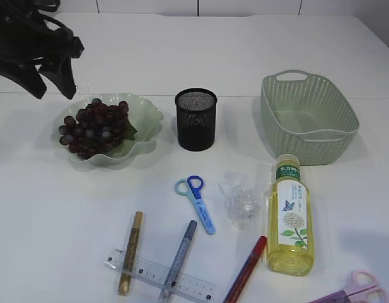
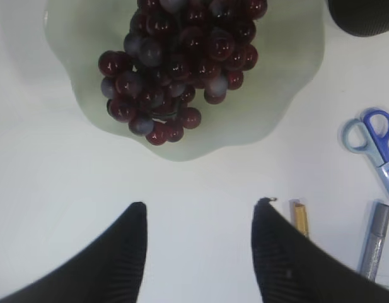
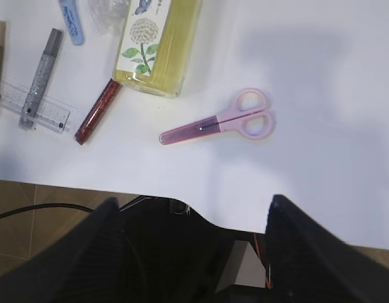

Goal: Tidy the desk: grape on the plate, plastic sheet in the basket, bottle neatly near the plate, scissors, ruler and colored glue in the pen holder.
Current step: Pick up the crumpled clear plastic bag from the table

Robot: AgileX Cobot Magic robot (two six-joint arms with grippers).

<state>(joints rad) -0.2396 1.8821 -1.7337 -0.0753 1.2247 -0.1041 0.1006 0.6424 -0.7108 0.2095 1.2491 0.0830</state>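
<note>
A bunch of dark grapes (image 1: 93,126) (image 2: 175,63) lies on the pale green plate (image 1: 150,120) (image 2: 276,95). My left gripper (image 1: 54,88) (image 2: 200,208) hangs open above the plate's left rim, nothing between its fingers. The yellow bottle (image 1: 287,214) (image 3: 156,44) lies flat at the front right, with the crumpled plastic sheet (image 1: 239,197) beside it. Blue scissors (image 1: 195,201) (image 2: 371,136) lie mid-table, pink scissors (image 1: 355,290) (image 3: 219,123) at the front right. The ruler (image 1: 159,276) (image 3: 36,104) lies under gold (image 1: 130,252) and silver glue pens, with a red one beside it. My right gripper (image 3: 194,208) stands open over the table's front edge.
The black mesh pen holder (image 1: 195,118) stands upright between the plate and the green basket (image 1: 307,117) at the back right. The table's front edge crosses the right wrist view, with brown floor below it.
</note>
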